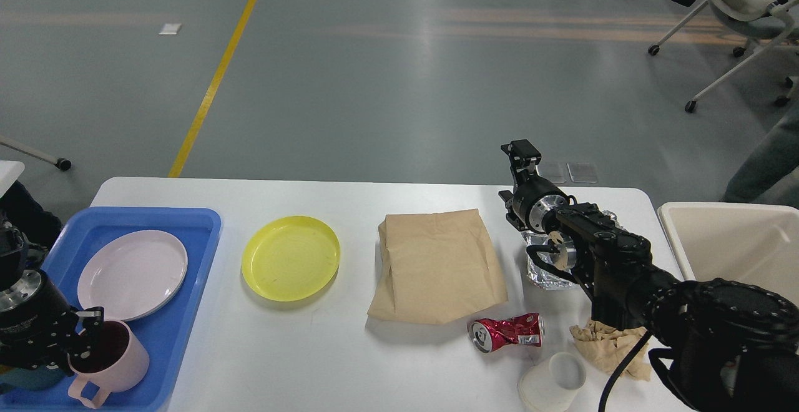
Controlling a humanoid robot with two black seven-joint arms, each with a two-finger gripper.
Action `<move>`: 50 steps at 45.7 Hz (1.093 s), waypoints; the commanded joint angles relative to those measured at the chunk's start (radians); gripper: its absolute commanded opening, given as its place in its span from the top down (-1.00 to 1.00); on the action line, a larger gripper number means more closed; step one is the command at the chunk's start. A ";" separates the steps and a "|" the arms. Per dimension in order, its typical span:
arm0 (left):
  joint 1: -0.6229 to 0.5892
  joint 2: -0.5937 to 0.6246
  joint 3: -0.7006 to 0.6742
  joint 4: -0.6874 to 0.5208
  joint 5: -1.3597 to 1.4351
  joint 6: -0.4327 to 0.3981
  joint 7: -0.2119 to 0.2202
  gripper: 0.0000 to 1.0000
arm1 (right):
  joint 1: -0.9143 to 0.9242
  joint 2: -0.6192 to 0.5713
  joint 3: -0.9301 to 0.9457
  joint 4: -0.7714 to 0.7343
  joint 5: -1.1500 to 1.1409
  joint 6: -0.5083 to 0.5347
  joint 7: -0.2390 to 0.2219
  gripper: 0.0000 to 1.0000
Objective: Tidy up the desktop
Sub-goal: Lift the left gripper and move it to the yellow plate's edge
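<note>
Fingers of the left gripper (87, 340) pinch the rim of a pink mug (109, 362), which sits low in the blue tray (187, 225) at the desktop's (299, 356) left end, near the tray's front edge. A pink plate (132, 273) lies further back in the tray. The right gripper (523, 153) hangs above the crumpled foil; its fingers are too small and dark to tell apart. On the desktop, a yellow plate (291, 257) lies just right of the tray, then a brown paper bag (437, 265) at the middle. Bare white runs along the front edge below both. A crushed red can (507, 332), a paper cup (552, 382) and crumpled foil (542, 268) crowd the right end, beside the cream bin (730, 243).
</note>
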 commanded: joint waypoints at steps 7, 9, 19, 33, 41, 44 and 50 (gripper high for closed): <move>-0.001 -0.002 0.000 0.000 0.000 0.000 0.000 -0.17 | 0.000 0.000 0.000 0.000 0.000 0.000 0.000 -1.00; -0.006 -0.002 0.000 0.000 0.000 0.000 0.000 -0.32 | 0.000 0.000 0.000 0.000 0.000 0.000 0.000 -1.00; -0.093 -0.018 0.050 -0.023 0.002 0.000 -0.001 -0.87 | 0.000 0.000 0.000 0.000 0.000 0.000 0.000 -1.00; -0.323 -0.181 0.271 -0.065 -0.061 0.000 -0.095 -0.90 | 0.000 0.000 0.000 0.000 0.000 0.000 0.000 -1.00; -0.399 -0.325 0.285 -0.065 -0.074 0.000 -0.158 -0.91 | 0.000 0.000 0.000 0.000 0.000 0.000 0.000 -1.00; -0.431 -0.385 0.293 -0.065 -0.074 0.000 -0.155 -0.90 | 0.000 0.000 0.000 0.000 0.000 -0.001 0.000 -1.00; -0.463 -0.462 0.302 -0.066 -0.075 0.000 -0.153 -0.90 | 0.000 0.000 0.000 0.000 0.000 0.000 0.000 -1.00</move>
